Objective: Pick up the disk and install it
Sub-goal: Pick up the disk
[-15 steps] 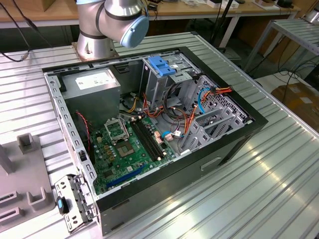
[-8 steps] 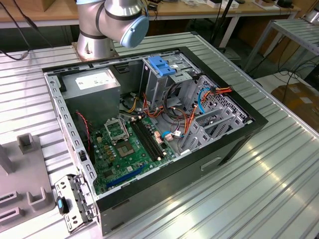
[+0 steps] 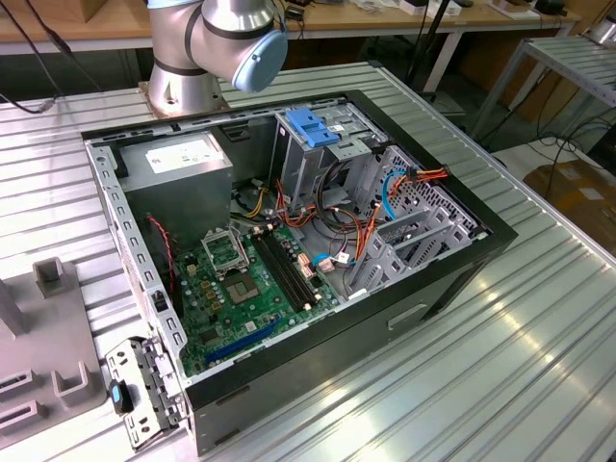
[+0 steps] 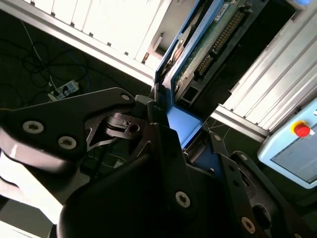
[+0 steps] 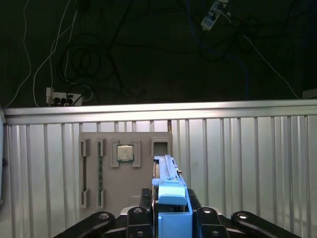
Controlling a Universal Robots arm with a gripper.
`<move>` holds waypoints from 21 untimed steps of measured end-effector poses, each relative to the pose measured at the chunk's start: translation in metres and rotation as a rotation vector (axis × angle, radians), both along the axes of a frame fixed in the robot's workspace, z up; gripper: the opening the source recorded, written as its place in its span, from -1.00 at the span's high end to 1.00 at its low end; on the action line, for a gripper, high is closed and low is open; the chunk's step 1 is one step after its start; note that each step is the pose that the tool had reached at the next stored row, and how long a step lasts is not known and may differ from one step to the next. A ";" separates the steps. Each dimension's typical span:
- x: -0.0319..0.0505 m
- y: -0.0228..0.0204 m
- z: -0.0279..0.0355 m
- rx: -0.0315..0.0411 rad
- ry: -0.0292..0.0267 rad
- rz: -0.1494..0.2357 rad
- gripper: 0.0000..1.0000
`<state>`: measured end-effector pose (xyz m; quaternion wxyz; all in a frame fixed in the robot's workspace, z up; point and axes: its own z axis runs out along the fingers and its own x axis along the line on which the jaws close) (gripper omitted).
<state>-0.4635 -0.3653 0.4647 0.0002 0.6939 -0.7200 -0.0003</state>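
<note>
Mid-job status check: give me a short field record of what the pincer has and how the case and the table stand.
pincer: shut on the disk
disk: held by its blue rail, circuit board showing, not yet in the case
computer case: open, lying on the table
table: slatted metal
cage: blue handle, seated in the case
grey holder: on the table, in front of the held disk
chip: in a pocket of the holder

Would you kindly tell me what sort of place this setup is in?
Most likely a robotics lab or workshop bench: a robot arm stands on a slotted aluminium table beside an open computer case, and its gripper holds the disk.
</note>
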 end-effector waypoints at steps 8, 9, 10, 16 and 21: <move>0.0000 0.0000 0.0383 0.0000 0.0012 0.000 0.25; 0.0000 0.0000 0.0402 0.0000 0.0015 0.000 0.25; 0.0001 0.0000 0.0414 0.0000 0.0017 0.000 0.25; 0.0001 0.0000 0.0476 0.0000 0.0025 0.000 0.25; 0.0001 0.0000 0.0488 0.0001 0.0027 0.000 0.25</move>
